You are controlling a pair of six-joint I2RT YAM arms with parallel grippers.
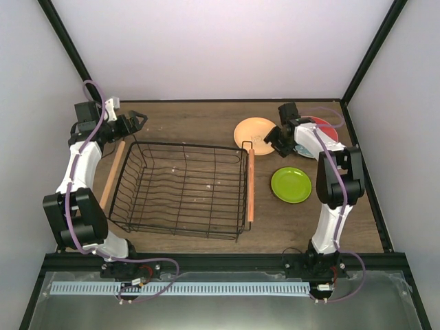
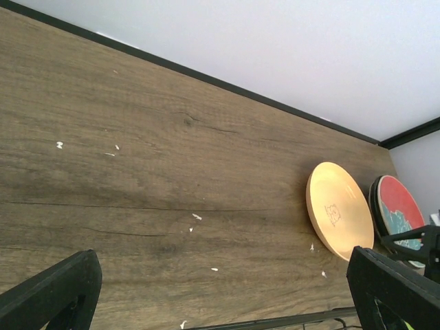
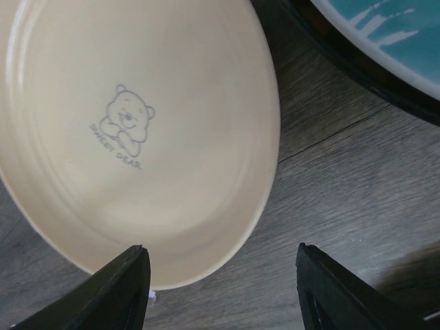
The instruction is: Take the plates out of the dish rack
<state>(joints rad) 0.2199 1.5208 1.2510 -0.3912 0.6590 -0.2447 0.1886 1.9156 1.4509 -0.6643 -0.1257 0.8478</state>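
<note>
Where table (image 1: 206,120) woodgrain shows, glossy round orange plate (image 1: 254,130), black wire rack (image 1: 192,145)

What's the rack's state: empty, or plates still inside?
Empty. From above, the dish rack shows only bare wire; the orange plate, green plate and red plate lie on the table beside it.

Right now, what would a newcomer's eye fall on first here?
The black wire dish rack in the middle holds no plate. To its right lie a yellow-orange plate, a lime green plate and a red-and-teal plate partly under the right arm. The right pincer hangs open over the yellow-orange plate's edge.
</note>
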